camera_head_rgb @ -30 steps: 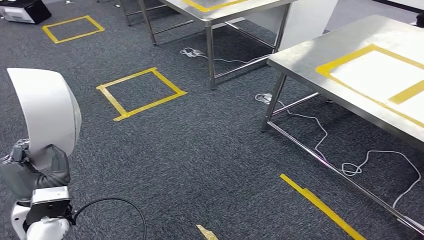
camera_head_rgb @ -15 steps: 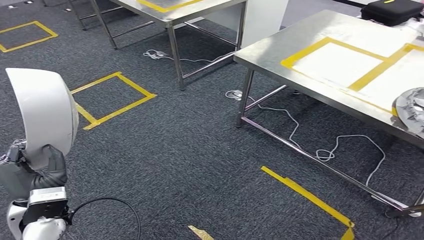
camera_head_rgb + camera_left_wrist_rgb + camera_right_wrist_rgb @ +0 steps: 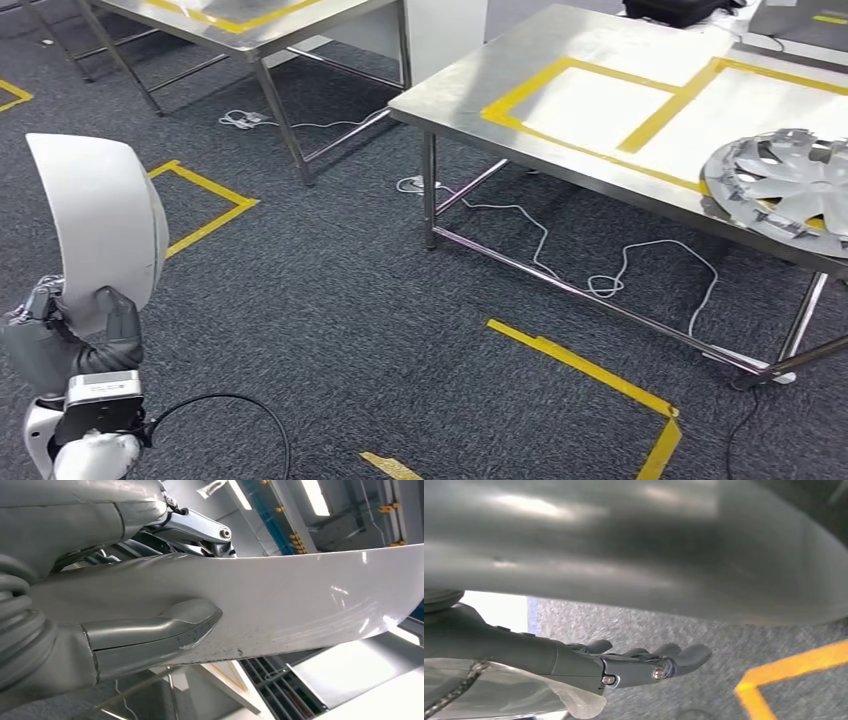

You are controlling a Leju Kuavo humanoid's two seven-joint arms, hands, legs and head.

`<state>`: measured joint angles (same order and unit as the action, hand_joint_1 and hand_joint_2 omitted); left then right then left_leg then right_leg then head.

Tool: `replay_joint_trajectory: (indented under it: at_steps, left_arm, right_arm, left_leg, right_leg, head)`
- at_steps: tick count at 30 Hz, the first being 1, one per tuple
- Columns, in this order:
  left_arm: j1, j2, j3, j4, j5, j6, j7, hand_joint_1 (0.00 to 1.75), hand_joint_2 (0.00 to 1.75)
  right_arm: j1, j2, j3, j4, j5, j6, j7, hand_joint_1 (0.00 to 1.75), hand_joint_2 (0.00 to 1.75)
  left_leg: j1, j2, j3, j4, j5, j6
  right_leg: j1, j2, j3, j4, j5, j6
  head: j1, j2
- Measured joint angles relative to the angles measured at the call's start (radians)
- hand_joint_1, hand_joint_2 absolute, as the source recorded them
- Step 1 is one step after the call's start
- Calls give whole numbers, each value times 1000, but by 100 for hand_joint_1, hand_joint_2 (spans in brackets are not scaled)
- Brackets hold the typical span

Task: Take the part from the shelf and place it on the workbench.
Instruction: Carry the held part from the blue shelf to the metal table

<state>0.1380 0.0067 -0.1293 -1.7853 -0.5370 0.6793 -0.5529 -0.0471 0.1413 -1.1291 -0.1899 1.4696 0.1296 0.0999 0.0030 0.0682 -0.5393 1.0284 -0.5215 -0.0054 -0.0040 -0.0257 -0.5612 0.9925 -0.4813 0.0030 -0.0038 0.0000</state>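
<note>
The left hand grips the lower edge of the white curved part, holding it upright at about 8 o'clock in the head view, over the dark carpet. In the left wrist view the thick grey thumb presses flat on the part's glossy white face, with the other fingers behind it. In the right wrist view the right hand hangs above the carpet, its dark fingers nearly straight and slightly apart, holding nothing. The steel surface stands at 1 to 2 o'clock, marked with yellow tape rectangles; a silver hubcap lies on it at 3 o'clock. White cables trail on the floor beneath.
</note>
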Motion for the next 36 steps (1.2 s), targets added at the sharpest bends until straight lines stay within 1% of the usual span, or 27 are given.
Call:
replay_joint_trajectory:
  at_steps: [1,3,4,5,6,7,9,11,13,14,15,16,18,19,20,21,22,24,25,26,27,29,31,33,34,35,36]
  left_arm:
    - [0,0,0,0,0,0,0,175,175]
    - [3,1,0,0,0,0,0,175,175]
    - [4,1,0,0,0,0,0,175,175]
    - [4,1,0,0,1,0,0,175,175]
    - [4,1,0,0,1,0,0,175,175]
    - [4,1,0,0,2,0,0,175,175]
    - [4,1,0,0,2,0,0,175,175]
    - [4,1,0,0,2,0,0,175,175]
    - [4,0,0,0,2,0,0,175,175]
    - [3,0,0,0,2,0,0,175,175]
    - [2,0,1,0,2,0,0,175,175]
    - [2,0,1,0,2,0,0,175,175]
    - [4,0,1,0,2,0,0,175,175]
    - [5,0,1,0,2,0,0,175,175]
    - [5,0,2,0,2,0,0,175,175]
    - [6,0,2,0,3,0,-1,175,175]
    - [6,0,2,0,3,0,-1,175,175]
    - [5,0,2,0,5,-1,-2,175,175]
    - [5,0,2,0,6,-2,-2,175,175]
    - [5,0,2,0,6,-4,-3,175,175]
    - [4,0,1,0,6,-5,-3,175,175]
    - [3,0,1,0,9,-7,-3,175,175]
    - [2,1,1,0,12,-11,-2,175,175]
    - [4,2,1,0,13,-15,-2,175,175]
    - [5,3,1,0,13,-17,-1,175,175]
    - [7,3,1,0,12,-19,-1,175,175]
    - [8,3,1,0,11,-21,0,175,175]
  right_arm:
    - [-1,0,0,0,0,1,0,0,0]
    - [-3,0,0,0,0,3,0,0,0]
    - [-3,0,0,0,0,4,0,0,0]
    - [-2,0,0,0,0,5,0,0,0]
    - [-1,0,-1,0,0,5,0,0,0]
    - [0,0,-1,0,0,5,0,0,0]
    - [-1,0,-2,0,0,6,0,0,0]
    - [-2,1,-4,0,0,6,0,0,0]
    - [-1,1,-6,0,0,7,0,0,0]
    - [1,2,-6,0,0,7,0,0,0]
    - [2,2,-6,0,0,7,0,0,0]
    - [2,1,-6,0,0,7,0,0,0]
    - [-1,1,-6,0,1,7,1,0,0]
    - [-1,1,-6,0,1,7,0,0,0]
    - [-1,1,-7,0,1,7,0,0,0]
    - [0,1,-7,0,1,7,1,0,0]
    - [1,1,-7,0,1,7,1,0,0]
    - [0,1,-7,0,1,7,1,0,0]
    - [-1,1,-7,0,2,7,1,0,0]
    - [-3,1,-7,0,2,7,1,0,0]
    - [-4,1,-7,0,2,7,1,0,0]
    - [-2,1,-7,0,2,7,2,0,0]
    - [0,1,-8,0,2,6,3,0,0]
    - [-2,0,-10,0,1,6,3,0,0]
    - [-3,0,-11,0,1,7,3,0,0]
    - [-3,1,-12,0,1,8,3,0,0]
    - [-2,1,-13,0,1,8,3,0,0]
  left_leg:
    - [3,-20,-16,40,-27,-5]
    - [6,-51,-71,168,-90,-11]
    - [6,-55,-96,224,-108,-12]
    - [6,-57,-110,252,-108,-11]
    - [6,-58,-106,241,-88,-9]
    - [6,-63,-86,193,-53,-6]
    - [8,-102,-29,61,12,5]
    - [7,-136,-2,-10,31,12]
    - [5,-130,-3,-19,30,18]
    - [6,-119,-2,-24,34,23]
    - [8,-108,-1,-29,38,29]
    - [10,-95,-1,-35,41,34]
    - [10,-70,-3,-37,43,38]
    - [9,-57,-4,-37,43,38]
    - [9,-45,-5,-37,43,38]
    - [9,-33,-5,-36,43,38]
    - [9,-22,-4,-36,42,37]
    - [6,-3,-1,-35,39,32]
    - [4,4,1,-33,37,27]
    - [1,11,2,-31,35,22]
    - [-2,19,2,-29,34,17]
    - [-1,29,4,-26,29,7]
    - [4,-1,-8,15,-5,-4]
    - [7,-43,-57,133,-71,-10]
    - [7,-52,-87,201,-99,-11]
    - [7,-56,-109,249,-112,-10]
    - [7,-58,-117,262,-104,-8]
  right_leg:
    - [-2,8,0,-1,2,-5]
    - [-2,28,-1,-1,4,-10]
    - [-1,39,-1,-1,5,-11]
    - [0,51,-1,0,5,-11]
    - [0,62,-1,1,5,-11]
    - [0,74,0,2,6,-11]
    - [1,96,-2,4,7,-7]
    - [-1,114,-12,7,12,3]
    - [-5,131,-23,5,18,17]
    - [-6,128,-28,7,17,23]
    - [-5,113,-38,20,6,28]
    - [-4,91,-57,54,-17,32]
    - [-5,47,-118,179,-82,39]
    - [-6,39,-147,242,-108,42]
    - [-7,35,-164,282,-118,46]
    - [-8,32,-160,282,-108,48]
    - [-9,26,-134,241,-82,49]
    - [-7,-12,-52,98,-25,46]
    - [-4,-30,-19,43,-10,41]
    - [-2,-42,-1,11,-6,35]
    - [0,-44,4,2,-8,29]
    - [-1,-23,3,1,-4,17]
    - [-4,-5,3,-1,0,6]
    - [-5,15,2,-1,3,-2]
    - [-5,26,2,-1,4,-4]
    - [-4,38,2,-1,4,-5]
    - [-4,51,3,0,4,-5]
  head:
    - [-2,0]
    - [-4,0]
    - [-4,0]
    - [-4,0]
    - [-4,0]
    - [-4,0]
    - [-3,0]
    - [-3,0]
    - [-3,0]
    - [-2,0]
    - [0,0]
    - [3,0]
    - [8,0]
    - [8,0]
    - [8,0]
    - [8,0]
    - [8,0]
    - [8,0]
    - [8,0]
    - [7,0]
    - [7,0]
    - [6,0]
    - [5,0]
    - [2,0]
    - [2,0]
    - [2,0]
    - [2,0]
